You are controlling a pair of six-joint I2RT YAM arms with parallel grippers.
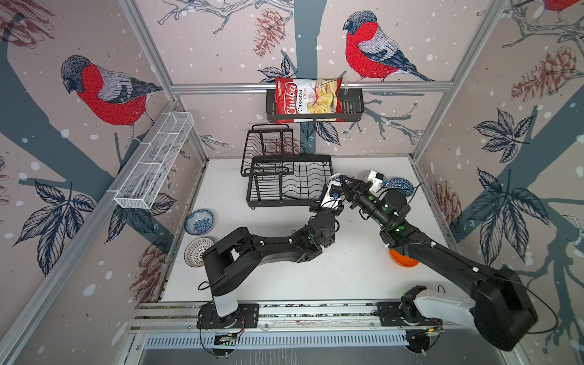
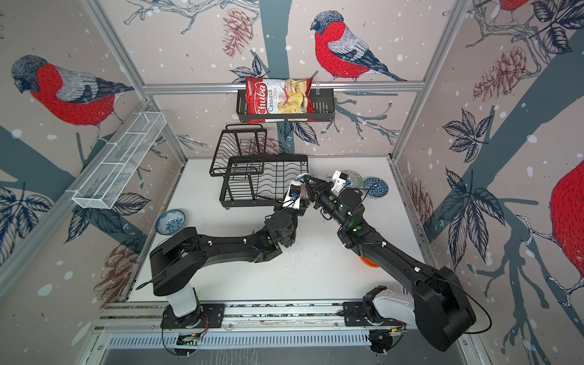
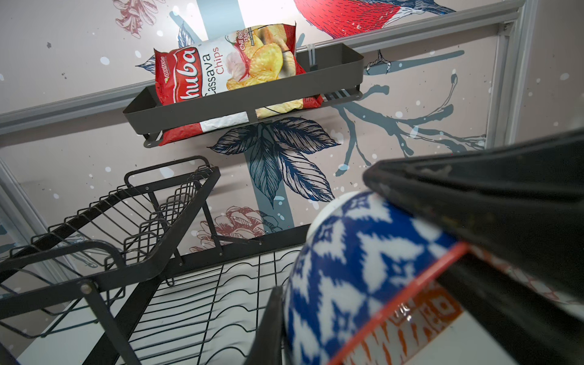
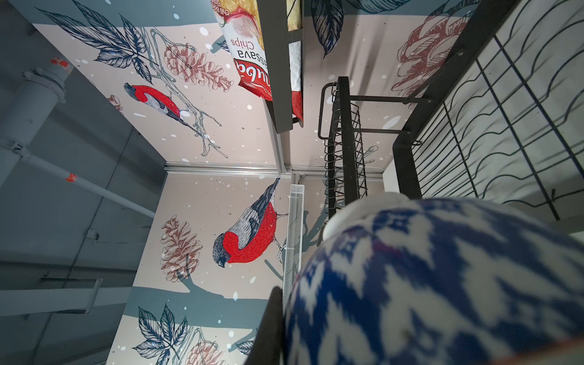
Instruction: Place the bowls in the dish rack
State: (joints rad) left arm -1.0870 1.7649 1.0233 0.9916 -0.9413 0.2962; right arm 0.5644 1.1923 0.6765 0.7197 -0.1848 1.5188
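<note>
The black wire dish rack stands at the middle of the white table's back edge. Its long axis runs left to right, with the raised basket tier over its left end. Both arms meet at the rack's front right corner. There the left gripper and the right gripper are each clamped on one blue-and-white patterned bowl. It is lifted and tipped on edge just beside the rack's right rim, white foot toward the back wall, red-lined mouth toward the front. A blue geometric bowl and a grey-green bowl lie near the back right corner. An orange bowl sits under the right arm, and a floral bowl and a radial-patterned bowl lie by the left edge.
</note>
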